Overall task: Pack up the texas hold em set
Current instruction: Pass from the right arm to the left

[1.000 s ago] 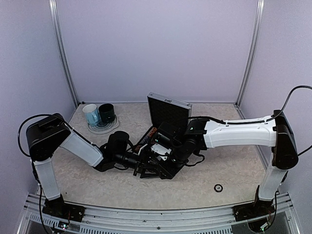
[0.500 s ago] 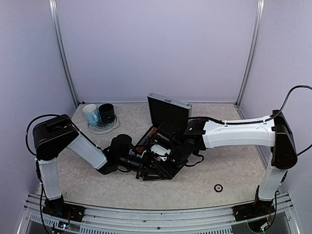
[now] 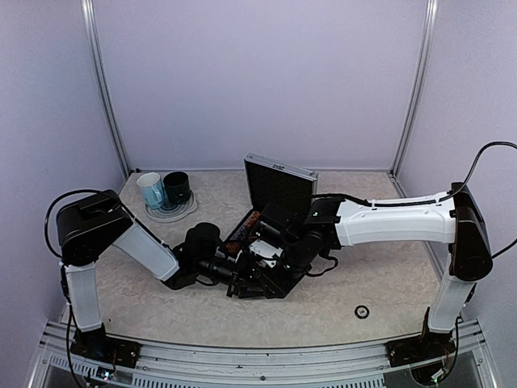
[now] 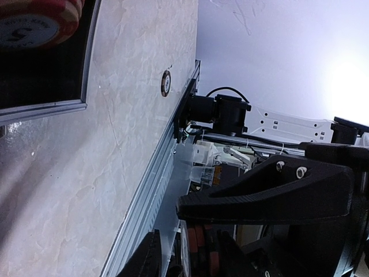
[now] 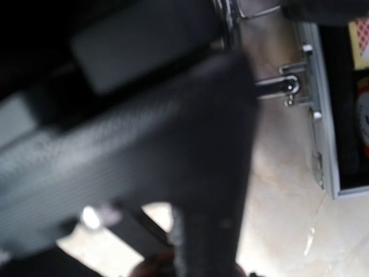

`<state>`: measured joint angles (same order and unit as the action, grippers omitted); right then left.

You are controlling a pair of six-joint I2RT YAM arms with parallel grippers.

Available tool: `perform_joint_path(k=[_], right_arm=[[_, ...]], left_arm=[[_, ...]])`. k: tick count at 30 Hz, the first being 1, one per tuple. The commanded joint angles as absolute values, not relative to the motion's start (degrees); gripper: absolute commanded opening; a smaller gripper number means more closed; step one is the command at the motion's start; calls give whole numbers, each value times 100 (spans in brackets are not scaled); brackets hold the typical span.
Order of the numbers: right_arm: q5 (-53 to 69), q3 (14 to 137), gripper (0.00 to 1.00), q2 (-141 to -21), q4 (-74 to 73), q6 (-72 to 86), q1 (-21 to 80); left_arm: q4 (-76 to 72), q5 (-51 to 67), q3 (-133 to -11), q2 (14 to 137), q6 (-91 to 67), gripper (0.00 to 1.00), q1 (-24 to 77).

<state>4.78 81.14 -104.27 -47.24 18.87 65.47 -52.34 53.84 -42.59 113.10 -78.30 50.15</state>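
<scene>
- Left arm has slid in closer to the case (image 3: pixel 280 184) since a second ago, and its fingers have drawn nearer together. The right arm has hardly moved.
- The case sits open in the middle of the table (image 3: pixel 388 267), with its lid standing up at the back.
- The left gripper (image 3: pixel 239 283) is low at the near left corner of the case. Its own camera shows a short striped chip stack (image 4: pixel 199 254) between its fingers (image 4: pixel 149 259). I cannot tell if they squeeze it yet.
- The step looks like passing the chip stack from the right gripper to the left. To do it well, I think the left gripper should hold the stack tight and, once the right one lets go, line it up with the row. It should go down slowly and let go only when the chips rest inside.
- The right gripper (image 3: pixel 281 257) hangs over the table just outside the case, very near the left one. It is best kept still until the left one has the stack, and then opened.
- One small button (image 3: pixel 362 311) lies alone on the table, well apart from the case. It needs packing too.
- A light-blue mug (image 3: pixel 150 191) and a dark-green mug (image 3: pixel 177 187) stand on a plate (image 3: pixel 171 212) at the back left. They are not part of the set.
- From above, the arms cover most of the inside of the case, so I cannot count chips, cards or dice.
- The right wrist picture is blurry and dark. It shows a silver latch (image 5: pixel 285 86) and a bit of red card (image 5: pixel 361 37). I cannot tell if the right gripper is spread or pinching something.
- The left wrist picture cuts off a red and white chip (image 4: pixel 31 23) at its top corner.
</scene>
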Motion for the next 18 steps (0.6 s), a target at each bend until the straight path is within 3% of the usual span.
perform_joint_path(k=[1,18], right_arm=[[479,8216,30,-10483,-4773,1844,6612],[411,8183,30,-10563,-4841,1881,6614]], left_arm=[[-5442,5518,-4353,11430,-7871,32,5078],[-5758,5603,-4380,11522,-8136,14,5150]])
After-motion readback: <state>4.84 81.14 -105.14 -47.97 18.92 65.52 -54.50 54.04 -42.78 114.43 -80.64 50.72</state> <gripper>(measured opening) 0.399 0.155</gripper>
